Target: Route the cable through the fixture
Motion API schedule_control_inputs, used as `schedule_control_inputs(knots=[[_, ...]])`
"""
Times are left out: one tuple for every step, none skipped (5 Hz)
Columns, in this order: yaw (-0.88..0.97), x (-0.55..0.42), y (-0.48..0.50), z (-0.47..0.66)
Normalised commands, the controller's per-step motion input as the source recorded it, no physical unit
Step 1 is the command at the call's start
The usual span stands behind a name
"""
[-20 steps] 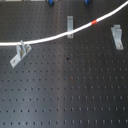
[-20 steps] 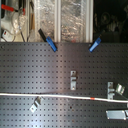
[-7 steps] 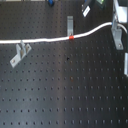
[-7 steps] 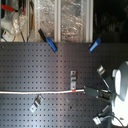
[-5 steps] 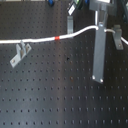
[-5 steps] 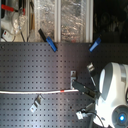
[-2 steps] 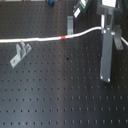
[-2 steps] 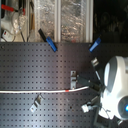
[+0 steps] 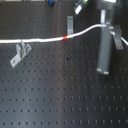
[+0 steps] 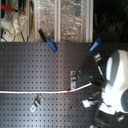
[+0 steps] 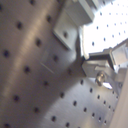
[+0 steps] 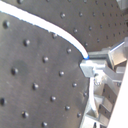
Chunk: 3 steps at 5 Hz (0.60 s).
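Note:
The white cable [image 9: 35,40] runs in from the first exterior view's left, and its red band [image 9: 66,37] lies just in front of the middle fixture [image 9: 70,23]. From there it rises to my gripper [image 9: 103,27], which is shut on it partway along. In the second exterior view the cable [image 10: 30,92] reaches the gripper [image 10: 93,85], beside the middle fixture [image 10: 74,79]. The second wrist view shows the cable [image 12: 50,30] running into a blue-padded fingertip [image 12: 86,64]. The cable passes close by the left fixture [image 9: 20,53]; I cannot tell whether it sits in any slot.
A third metal fixture [image 9: 118,38] stands just to the right of the gripper in the first exterior view. Two blue clamps [image 10: 49,42] [image 10: 95,44] sit at the pegboard's far edge in the second exterior view, with cluttered bins behind them. The white arm [image 10: 117,80] hides the board's right side.
Four seconds ago the cable was stretched above the board, with the gripper at the board's right edge. The gripper has since come in, holding the cable partway along, and pulled the red band toward the first exterior view's left; it barely moved lately.

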Motion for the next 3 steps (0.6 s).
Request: schedule_control_inputs(knots=[[-0.03,0.000,0.000,0.00],[-0.99,0.000,-0.011,0.20],[-0.06,0.053,-0.013,0.00]])
